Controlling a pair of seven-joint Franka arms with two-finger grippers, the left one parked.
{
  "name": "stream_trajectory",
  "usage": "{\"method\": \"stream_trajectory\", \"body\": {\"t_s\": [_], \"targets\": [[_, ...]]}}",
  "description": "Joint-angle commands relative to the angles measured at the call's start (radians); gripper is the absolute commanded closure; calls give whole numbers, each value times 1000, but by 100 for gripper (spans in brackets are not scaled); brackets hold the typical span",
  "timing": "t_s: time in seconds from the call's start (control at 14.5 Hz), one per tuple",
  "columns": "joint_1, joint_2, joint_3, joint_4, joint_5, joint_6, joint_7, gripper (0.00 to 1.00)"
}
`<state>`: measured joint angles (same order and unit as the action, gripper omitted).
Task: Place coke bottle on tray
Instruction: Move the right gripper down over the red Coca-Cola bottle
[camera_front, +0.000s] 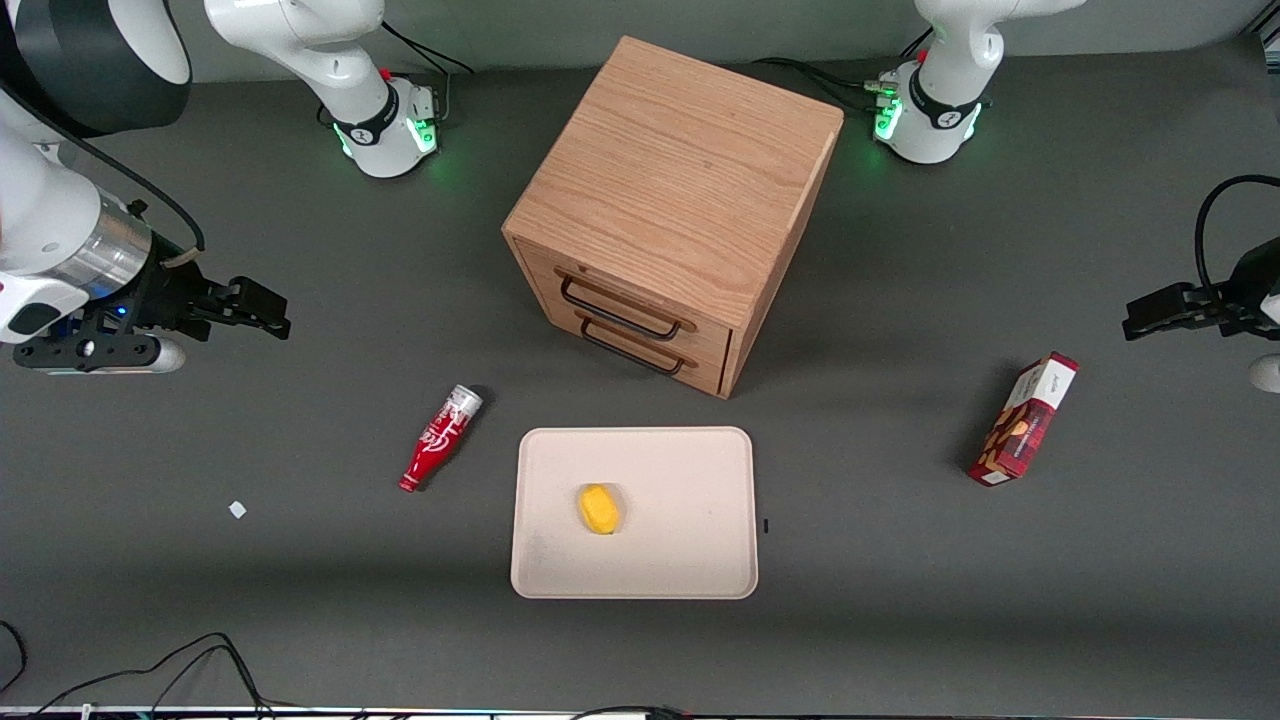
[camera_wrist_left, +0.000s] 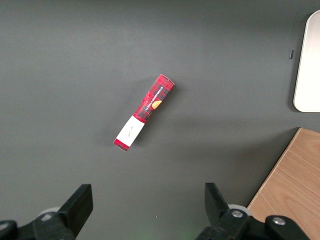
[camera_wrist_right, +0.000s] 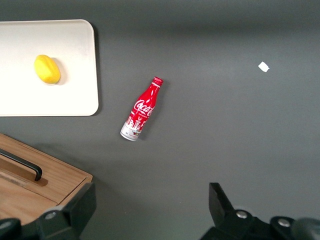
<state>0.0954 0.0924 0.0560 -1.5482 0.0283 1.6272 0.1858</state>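
The coke bottle (camera_front: 440, 438) lies on its side on the grey table beside the tray (camera_front: 690, 560), toward the working arm's end, its silvery end pointing away from the front camera. It also shows in the right wrist view (camera_wrist_right: 142, 115). The cream-white tray (camera_wrist_right: 75, 95) holds a small yellow object (camera_front: 599, 509). My right gripper (camera_front: 262, 312) hangs open and empty above the table, farther from the front camera than the bottle and well apart from it. In the right wrist view the gripper (camera_wrist_right: 150, 210) has both fingers spread wide over bare table.
A wooden drawer cabinet (camera_front: 670, 210) with two black handles stands just farther from the front camera than the tray. A red snack box (camera_front: 1024, 419) lies toward the parked arm's end. A small white scrap (camera_front: 237, 510) lies near the bottle.
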Motion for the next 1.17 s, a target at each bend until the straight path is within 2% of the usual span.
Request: {"method": "stream_trajectory", "body": {"t_s": [0.0,0.55,0.76,1.1], "targets": [[-6,-8,-1,11,15,-32,-2,0],[-29,13,-2,3,48,-27,9,0],[-43,-15,1,-152,81,81,225,0],[-31,-36,22,-372,68,313,401,0]]}}
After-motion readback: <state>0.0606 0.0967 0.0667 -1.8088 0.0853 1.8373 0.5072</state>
